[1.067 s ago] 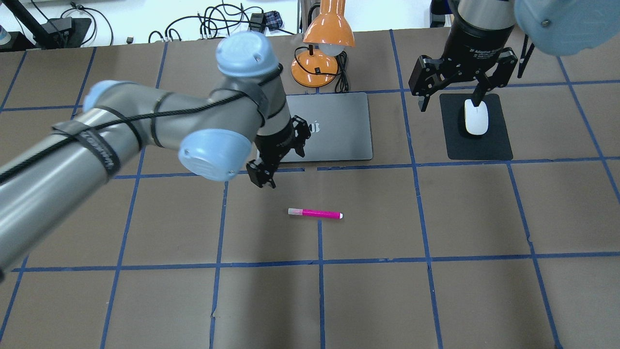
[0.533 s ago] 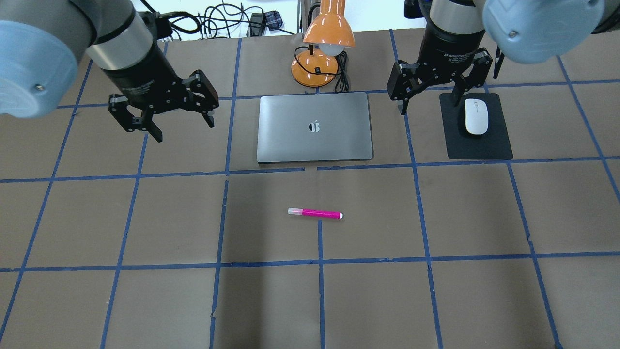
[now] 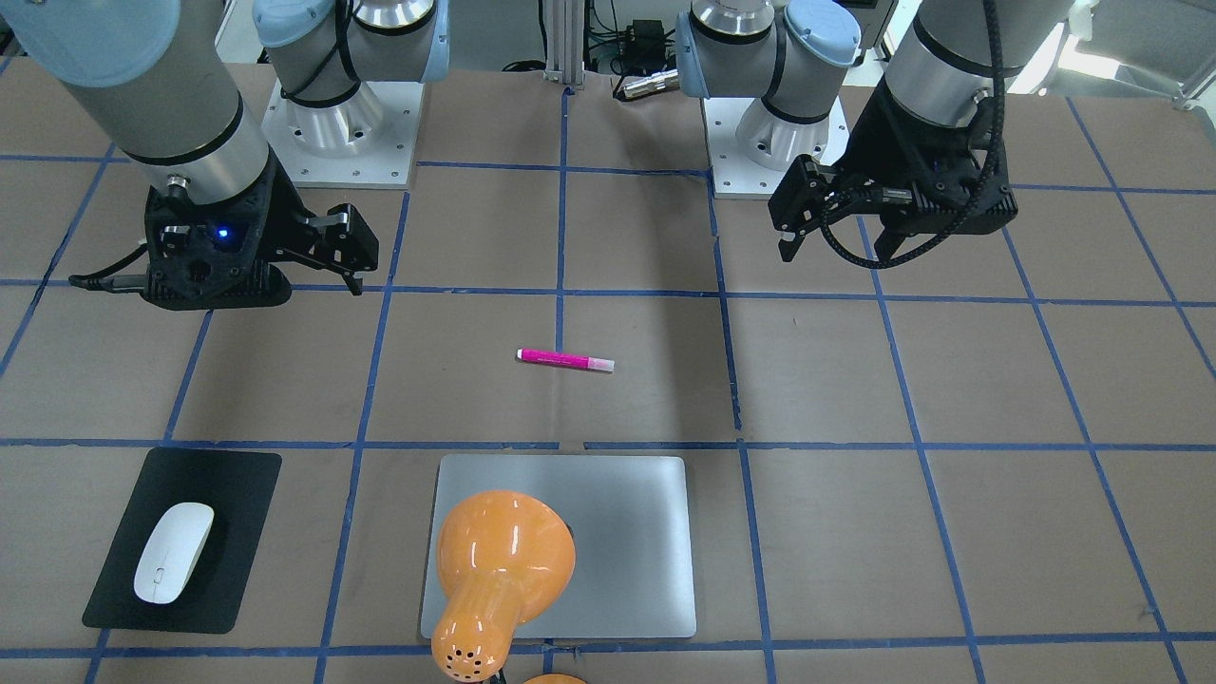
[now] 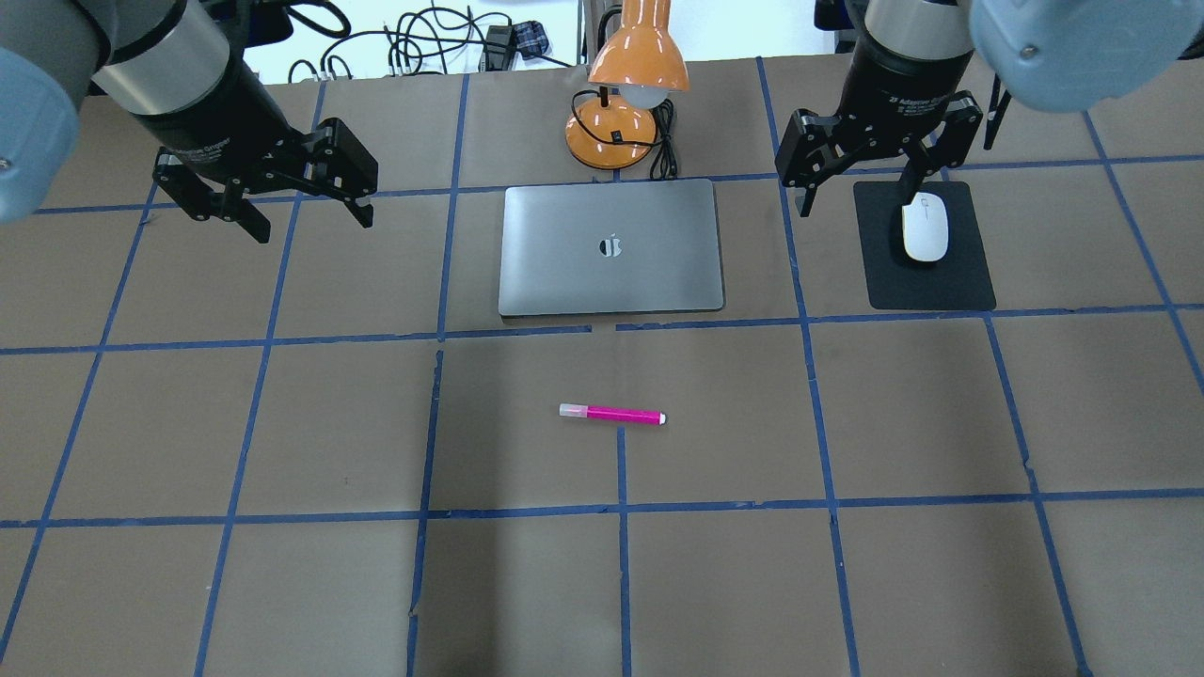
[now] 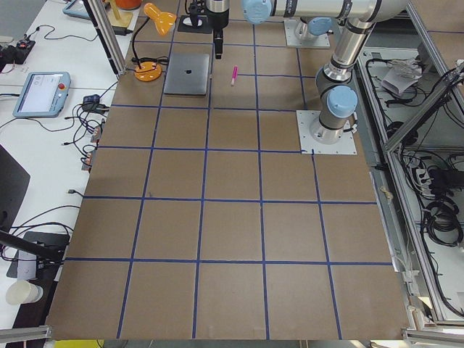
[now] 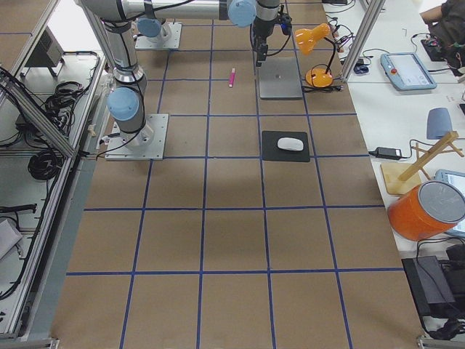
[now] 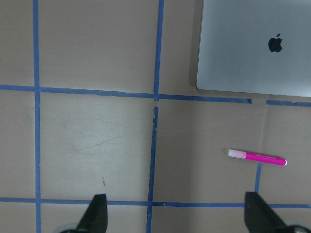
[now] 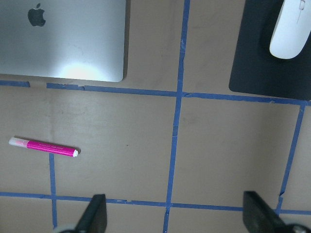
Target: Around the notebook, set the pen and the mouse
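Observation:
The pink pen (image 4: 611, 414) lies flat on the brown table, in front of the silver notebook (image 4: 611, 246) and apart from it. The same pen (image 7: 257, 157) and notebook (image 7: 257, 48) show in the left wrist view. To the notebook's right the white mouse (image 4: 925, 228) rests on a black mat (image 4: 926, 282). My left gripper (image 4: 310, 224) hangs open and empty above the table, left of the notebook. My right gripper (image 4: 865, 199) hangs open and empty between notebook and mouse, one finger near the mouse's far end. The right wrist view shows pen (image 8: 43, 146) and mouse (image 8: 290, 29) far below.
An orange desk lamp (image 4: 628, 85) stands just behind the notebook, its shade leaning over the notebook's far edge, with its black cord (image 4: 666, 141) beside the base. Blue tape lines grid the brown table. Cables lie beyond the far edge.
My left arm has swung away from the notebook's front left corner, up and out to the left. My right gripper drifted left off the mouse, then partly back. Pen, mouse and notebook stayed put.

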Robot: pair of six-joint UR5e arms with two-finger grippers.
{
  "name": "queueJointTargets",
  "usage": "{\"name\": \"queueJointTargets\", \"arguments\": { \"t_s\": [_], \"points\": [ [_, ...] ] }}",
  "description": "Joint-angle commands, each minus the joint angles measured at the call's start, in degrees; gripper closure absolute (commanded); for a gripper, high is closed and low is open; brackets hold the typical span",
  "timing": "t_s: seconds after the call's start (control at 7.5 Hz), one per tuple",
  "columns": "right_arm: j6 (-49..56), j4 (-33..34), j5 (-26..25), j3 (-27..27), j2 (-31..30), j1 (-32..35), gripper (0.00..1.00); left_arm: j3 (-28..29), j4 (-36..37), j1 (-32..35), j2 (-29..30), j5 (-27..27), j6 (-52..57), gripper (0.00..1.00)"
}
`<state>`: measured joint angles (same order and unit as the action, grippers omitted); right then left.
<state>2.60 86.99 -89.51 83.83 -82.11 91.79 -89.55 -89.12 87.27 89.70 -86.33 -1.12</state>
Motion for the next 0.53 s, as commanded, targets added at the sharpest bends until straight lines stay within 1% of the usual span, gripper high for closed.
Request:
{"name": "queueJointTargets", "arguments": {
  "t_s": [0.0,0.4],
  "points": [
    [-2.2,-0.1,0.0,-0.2,-0.3,-0.1,0.00,0.0,0.6,-0.1,0.0,-0.1,0.2,0.00],
    [-3.7,0.0,0.1,-0.1,-0.2,-0.1,0.00,0.1,0.6,-0.1,-0.1,-0.2,0.2,0.00]
  ]
}}
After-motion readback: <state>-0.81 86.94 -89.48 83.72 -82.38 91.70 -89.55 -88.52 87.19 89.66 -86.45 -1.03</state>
